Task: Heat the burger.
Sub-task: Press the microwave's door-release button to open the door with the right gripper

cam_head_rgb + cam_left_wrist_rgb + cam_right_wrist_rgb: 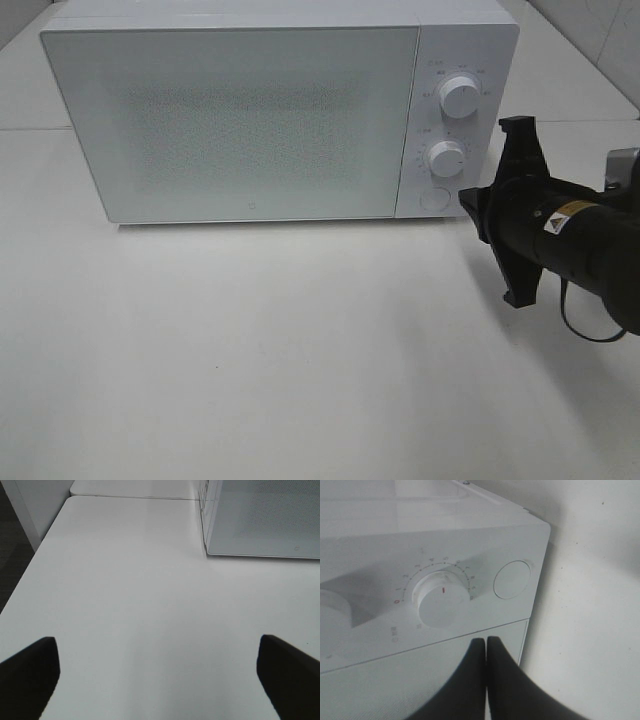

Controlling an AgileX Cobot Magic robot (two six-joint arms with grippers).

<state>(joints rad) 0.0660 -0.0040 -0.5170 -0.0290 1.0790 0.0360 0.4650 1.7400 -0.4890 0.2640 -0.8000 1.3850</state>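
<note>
While my right gripper (467, 199) hangs close in front of the microwave (250, 110), its two black fingers (470, 680) are pressed flat together with nothing between them. Their tips sit before the control panel (455, 130), low on it, near the lower dial (442, 605) and the round button (511, 579). I cannot tell whether they touch the panel. The arm comes in from the right edge of the table (300, 350). The lower dial is white with a small red mark, and the upper dial (459, 96) sits above it. My left gripper (159, 677) has its jaws spread wide and empty. It hovers over bare white table near the left edge, with the near left corner of the microwave ahead of it and well apart. The microwave stands toward the far edge of the table, its frosted door (235, 120) closed flush. The burger shows in none of my views, so I cannot say where it is or how it looks.
</note>
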